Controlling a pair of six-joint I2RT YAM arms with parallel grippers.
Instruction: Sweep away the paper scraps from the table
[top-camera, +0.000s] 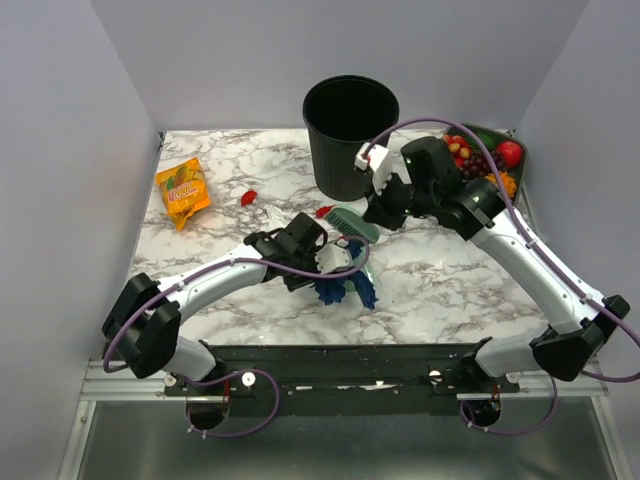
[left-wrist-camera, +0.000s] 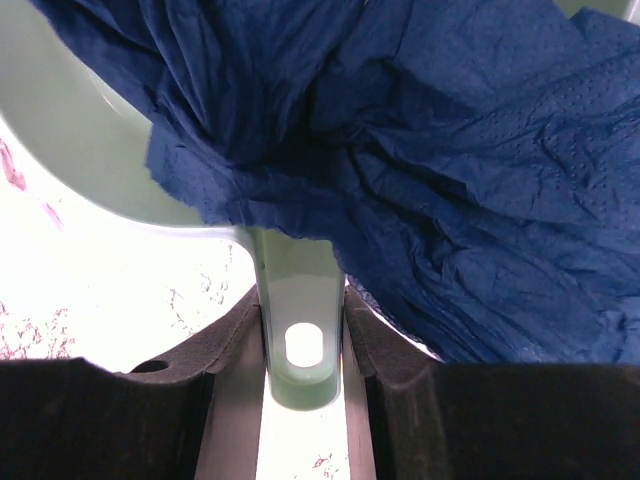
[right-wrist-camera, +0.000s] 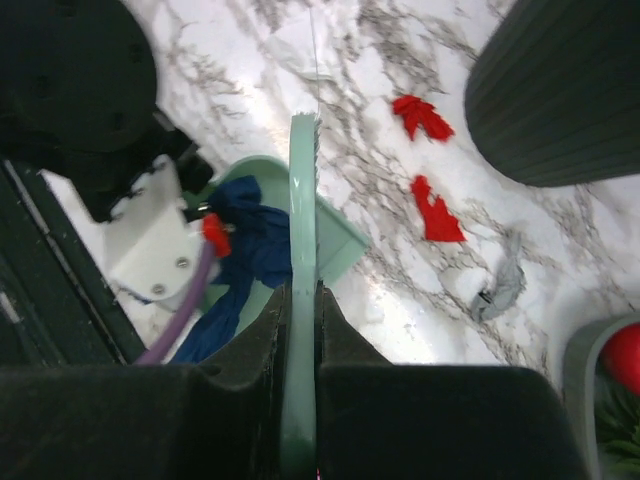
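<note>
2 arms bent inward; left gripper (left-wrist-camera: 303, 305) and right gripper (right-wrist-camera: 303, 292) apparently clamped.

No writing can be read; the orange snack packet (top-camera: 183, 190), left of the black bin (top-camera: 350, 135), carries print too small to make out.

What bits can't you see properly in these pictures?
Inside the dustpan, left wrist view: the blue cloth covers it.
The bin, its bottom, top view: too dark.
The paper scraps, top view: tiny, shapes unclear.
The brush, its bristles, right wrist view: seen edge-on.
The fruit bowl, right wrist view: cut by the corner.
</note>
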